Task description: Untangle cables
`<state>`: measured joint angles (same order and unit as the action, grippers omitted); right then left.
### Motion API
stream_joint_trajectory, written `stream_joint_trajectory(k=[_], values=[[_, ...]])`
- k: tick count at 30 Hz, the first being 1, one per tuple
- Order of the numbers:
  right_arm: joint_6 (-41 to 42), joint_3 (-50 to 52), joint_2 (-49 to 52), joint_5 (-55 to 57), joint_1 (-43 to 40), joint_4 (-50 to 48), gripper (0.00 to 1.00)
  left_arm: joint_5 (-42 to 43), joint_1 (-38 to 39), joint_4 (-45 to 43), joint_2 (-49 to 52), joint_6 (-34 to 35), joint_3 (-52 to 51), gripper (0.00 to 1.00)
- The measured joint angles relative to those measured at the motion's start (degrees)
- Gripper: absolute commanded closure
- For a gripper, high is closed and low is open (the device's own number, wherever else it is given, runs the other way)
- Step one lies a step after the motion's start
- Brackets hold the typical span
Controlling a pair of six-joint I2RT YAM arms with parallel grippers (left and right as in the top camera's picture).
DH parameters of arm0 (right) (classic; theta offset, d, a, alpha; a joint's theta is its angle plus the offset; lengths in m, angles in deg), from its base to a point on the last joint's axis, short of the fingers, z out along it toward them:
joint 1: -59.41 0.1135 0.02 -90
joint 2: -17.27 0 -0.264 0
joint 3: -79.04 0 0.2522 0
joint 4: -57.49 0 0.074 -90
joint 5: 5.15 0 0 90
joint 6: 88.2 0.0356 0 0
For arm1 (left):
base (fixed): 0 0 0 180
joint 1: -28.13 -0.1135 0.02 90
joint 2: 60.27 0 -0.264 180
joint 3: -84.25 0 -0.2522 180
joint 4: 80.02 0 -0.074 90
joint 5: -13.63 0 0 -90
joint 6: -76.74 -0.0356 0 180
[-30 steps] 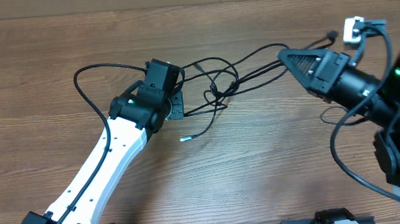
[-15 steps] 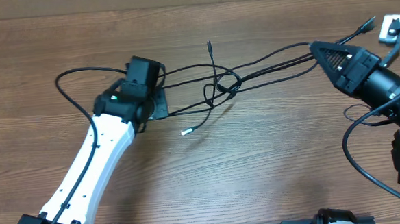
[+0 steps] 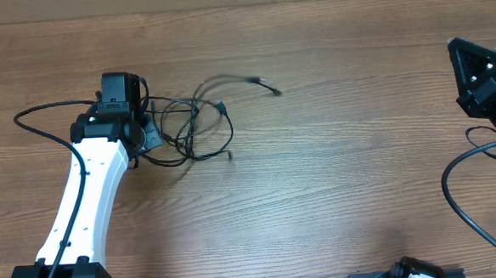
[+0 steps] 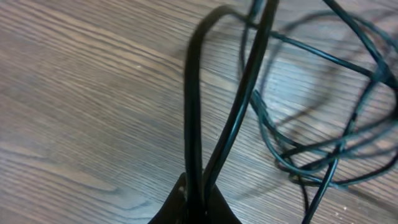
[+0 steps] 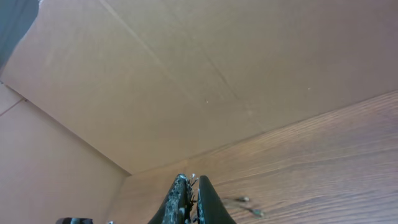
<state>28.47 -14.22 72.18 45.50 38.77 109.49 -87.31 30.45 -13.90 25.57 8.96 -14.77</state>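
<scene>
The cables (image 3: 192, 129) are thin black cords bunched in loose loops on the wooden table, left of centre. One free end (image 3: 266, 85) is blurred, up and to the right of the bunch. My left gripper (image 3: 148, 137) sits at the bunch's left edge, shut on two cable strands (image 4: 198, 124) that rise out of its jaws (image 4: 196, 202). My right gripper (image 3: 452, 45) is at the far right edge, shut (image 5: 191, 180), and no cable reaches it. Small blurred plug tips (image 5: 245, 202) show far off in the right wrist view.
The left arm's own thicker black cable (image 3: 34, 112) loops out to the left of it. The right arm's cable (image 3: 458, 175) hangs at the right edge. A cardboard wall (image 5: 186, 74) stands behind the table's far edge.
The cables have left the right gripper and sprung back into a bunch by the left one. The left arm has pulled left with its strands; the right arm has swung right.
</scene>
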Motion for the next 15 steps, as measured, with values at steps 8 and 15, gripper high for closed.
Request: stream_joint_trajectory(k=[8, 15], values=[[-0.6, -0.1, 0.1, 0.4, 0.0, 8.8, 0.03, 2.4, 6.6, -0.1, -0.3, -1.7, 0.0, 0.90], [-1.0, -0.3, 2.1, 0.5, 0.0, 23.1, 0.08, 8.5, 11.4, 0.4, -3.8, -2.3, 2.4, 0.86]])
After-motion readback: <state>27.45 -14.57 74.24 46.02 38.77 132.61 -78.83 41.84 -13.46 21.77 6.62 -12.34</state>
